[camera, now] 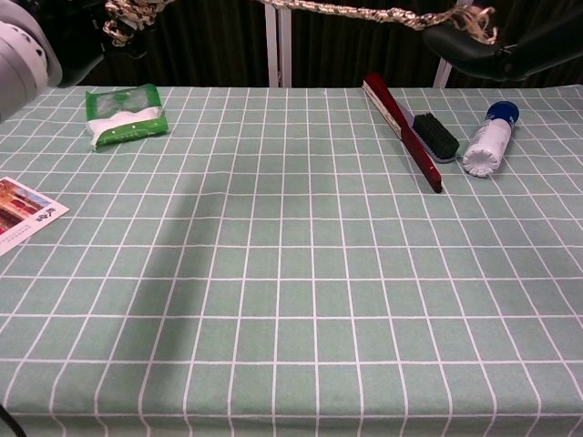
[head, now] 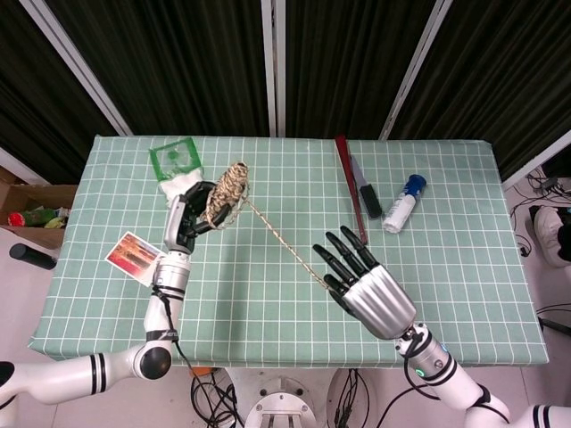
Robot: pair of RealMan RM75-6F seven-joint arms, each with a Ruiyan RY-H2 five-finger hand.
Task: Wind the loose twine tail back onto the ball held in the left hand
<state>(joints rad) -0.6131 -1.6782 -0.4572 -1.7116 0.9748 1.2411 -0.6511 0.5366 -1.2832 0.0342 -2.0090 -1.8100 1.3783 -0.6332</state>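
The twine ball (head: pixel 227 193) is gripped in my left hand (head: pixel 189 221), raised above the table's left part. Its loose tail (head: pixel 284 242) runs taut and diagonally down to my right hand (head: pixel 364 283), which pinches the tail's end while its other fingers are spread. In the chest view the ball (camera: pixel 135 13) sits at the top left edge. There the tail (camera: pixel 351 12) stretches across the top to my right hand (camera: pixel 510 41), with the frayed end (camera: pixel 474 20) sticking out above the dark fingers.
A green wipes packet (head: pixel 178 171) lies at the back left, and a printed card (head: pixel 136 258) rests near the left edge. At the back right lie a red stick (head: pixel 350 187), a black brush (head: pixel 370 202) and a white bottle with a blue cap (head: pixel 400 204).
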